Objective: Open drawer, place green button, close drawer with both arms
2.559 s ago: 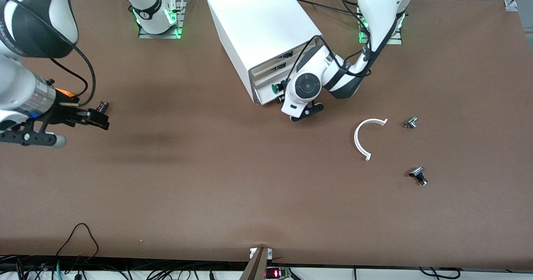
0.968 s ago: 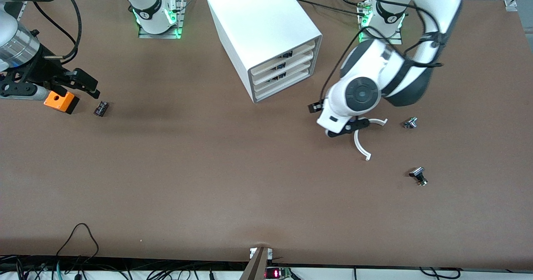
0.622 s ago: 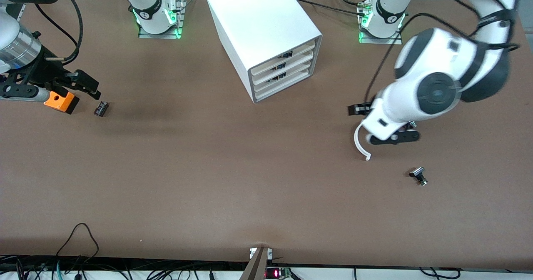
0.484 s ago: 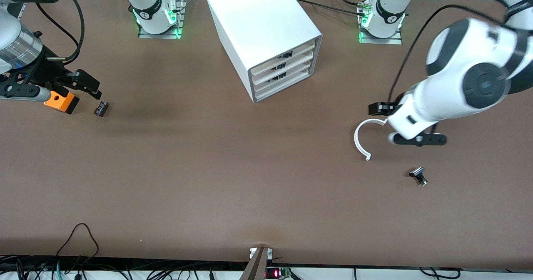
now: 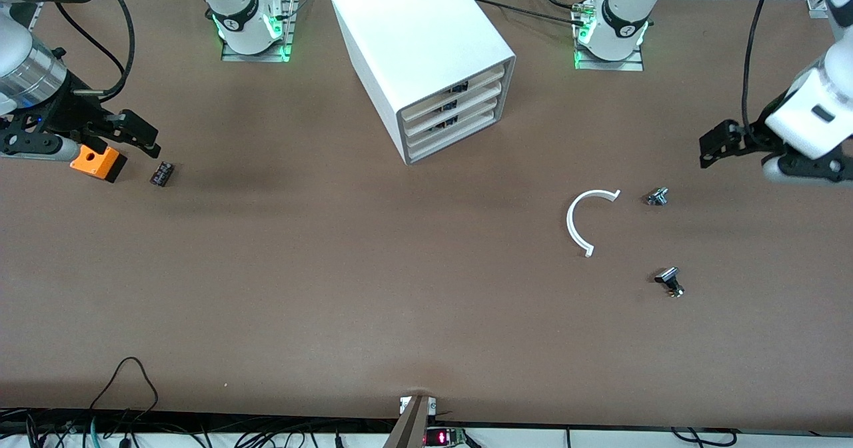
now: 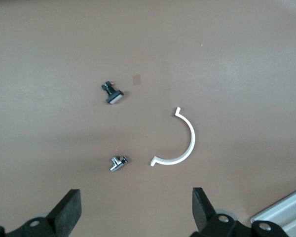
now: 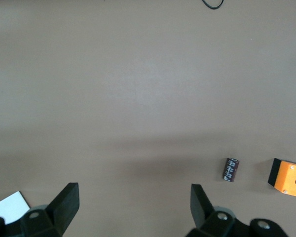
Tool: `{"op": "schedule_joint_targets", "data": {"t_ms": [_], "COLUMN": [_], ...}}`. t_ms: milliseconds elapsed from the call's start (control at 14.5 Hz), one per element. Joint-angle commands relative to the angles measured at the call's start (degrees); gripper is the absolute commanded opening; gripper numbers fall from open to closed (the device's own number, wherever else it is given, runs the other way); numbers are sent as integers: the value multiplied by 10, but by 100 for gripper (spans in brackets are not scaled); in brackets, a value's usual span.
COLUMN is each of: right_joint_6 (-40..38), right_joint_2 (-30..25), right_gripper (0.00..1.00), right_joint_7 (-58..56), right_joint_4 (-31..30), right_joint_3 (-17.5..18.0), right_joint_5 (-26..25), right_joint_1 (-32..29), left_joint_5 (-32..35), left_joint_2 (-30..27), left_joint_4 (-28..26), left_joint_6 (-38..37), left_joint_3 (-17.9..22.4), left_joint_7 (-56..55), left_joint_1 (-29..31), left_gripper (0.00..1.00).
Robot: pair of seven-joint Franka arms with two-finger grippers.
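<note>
With all three drawers pushed flush into the white cabinet [image 5: 426, 55], the lowest drawer [image 5: 452, 136] sits shut at the bottom of the stack, and from the front camera I see no green button anywhere on the table [image 5: 333, 288]. The left gripper [image 5: 718, 147] hangs in the air over the left arm's end of the table, empty. Below it lie a white curved strip [image 5: 578, 221] and two small knobs, the silver knob [image 5: 657, 197] just beside the strip's upper tip and the black-capped knob [image 5: 669, 281] nearer the front camera. The right gripper [image 5: 136, 133] hovers at the right arm's end, over bare tabletop to one side of the orange box [image 5: 97, 162] and a small dark cylinder [image 5: 162, 173].

From the left wrist, the left gripper [image 6: 136, 215] has its fingers spread wide with nothing between them, looking down at the curved strip [image 6: 180, 143], the silver knob [image 6: 118, 162] and the black-capped knob [image 6: 113, 94] on bare brown tabletop.

From the right wrist, the right gripper [image 7: 134, 210] is likewise spread and empty, with the dark cylinder [image 7: 231, 170] and the orange box [image 7: 289, 178] side by side, close but apart.
</note>
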Motion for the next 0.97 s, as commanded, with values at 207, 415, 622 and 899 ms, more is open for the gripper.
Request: {"op": "schedule_joint_targets", "data": {"t_ms": [207,415,622,899], "right_joint_6": [-43,-62,-69,-68], "right_joint_2": [1,7,17,21], "right_gripper": [100,100,100,100], "right_joint_7": [1,-1,-1,-2], "right_joint_4": [27,59,81,82], "right_joint_3": [14,13,14,13], "right_joint_5": [-14,-13,-12,-9], "right_joint_1": [-11,-11,-9,-9], "left_joint_5": [-1,-3,-8,-9], "left_joint_2": [-24,-22,-19,-18], "left_joint_4": [-37,-31,-30,-29], "left_joint_6": [-25,-34,-36,-38], "left_joint_3": [23,17,18,17], "left_joint_7": [4,3,5,5], "left_joint_1": [-37,-35,-28,-31], "left_gripper": [99,99,99,99]}}
